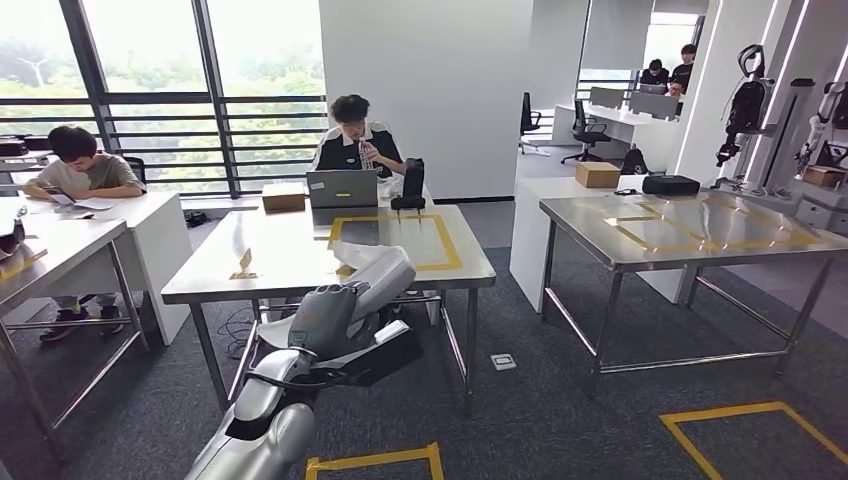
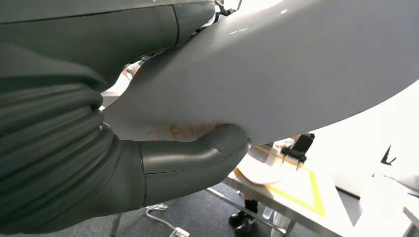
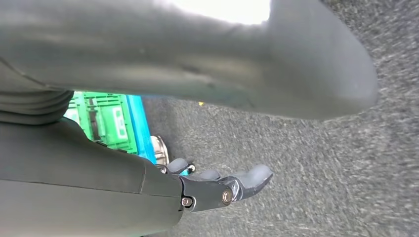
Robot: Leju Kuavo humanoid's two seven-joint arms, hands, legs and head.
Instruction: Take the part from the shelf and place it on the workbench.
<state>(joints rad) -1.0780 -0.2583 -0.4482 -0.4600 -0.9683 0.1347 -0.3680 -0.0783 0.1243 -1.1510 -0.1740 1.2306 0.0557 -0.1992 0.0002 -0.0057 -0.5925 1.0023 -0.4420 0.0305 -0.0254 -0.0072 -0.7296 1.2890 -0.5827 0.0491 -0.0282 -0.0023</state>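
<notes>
Carrying the pale grey part (image 1: 375, 278) clasped in its left hand (image 1: 335, 320) toward the steel workbench (image 1: 290, 262) just ahead, the robot seems mid-delivery, its right hand (image 3: 217, 190) hanging loose-fingered with nothing in it; next it must lift the part over the table edge.

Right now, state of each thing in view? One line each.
Left hand: grips the part, thumb pressed under it.
Part: white, held up off the floor, not yet on a workbench.
Right hand: holds nothing, fingers apart, hangs over the carpet.
Laptop: open, on the near workbench.
Right workbench: bare steel with yellow tape.
</notes>
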